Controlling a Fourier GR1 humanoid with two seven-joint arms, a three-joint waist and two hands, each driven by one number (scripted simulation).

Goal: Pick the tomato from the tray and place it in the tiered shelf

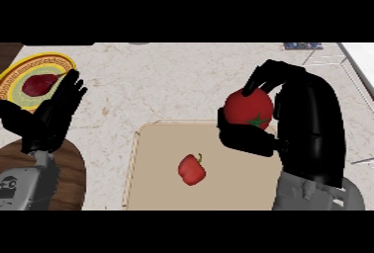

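The right robot hand [252, 136] is holding the tomato [248, 107], with fingers curling over its top and the thumb wrapping beneath it. The tomato is sitting above the upper right corner of the tray [157, 190], lifted clear of the tray surface, its green calyx facing the viewer. The right forearm is rising steeply from the lower edge and is covering the tray's right side. A red bell pepper [191, 169] is lying near the middle of the tray. The left robot hand [51, 118] is resting open at the left edge, fingers straight and pointing up, overlapping a yellow-rimmed plate [58, 62] holding a dark red item. The marbled worktop [161, 79] is carrying the tray and plate.
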